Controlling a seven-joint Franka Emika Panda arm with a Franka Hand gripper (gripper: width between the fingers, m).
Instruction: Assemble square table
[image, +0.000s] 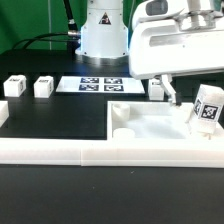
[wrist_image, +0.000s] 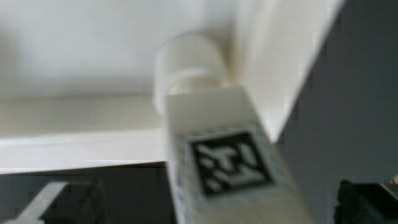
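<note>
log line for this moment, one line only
gripper: open | held: nothing | leg: tilted, at tabletop corner, beside gripper

Arm base (image: 103, 35): white rounded column, silver-grey collar, red-and-black warning triangle on front, at 12 o'clock. Black cables (image: 45, 42) leave base at 9 o'clock. Hand housing (image: 175, 48): white, boxy, grey fittings on top. Pincer (wrist_image: 210, 202) fingers (wrist_image: 377, 196) light grey, slim.

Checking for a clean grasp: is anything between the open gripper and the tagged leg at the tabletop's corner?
Nothing visible. In the wrist view the leg lies bare between the gripper's spread fingers, its round end at the tabletop's corner. The other legs stand well aside.
</note>
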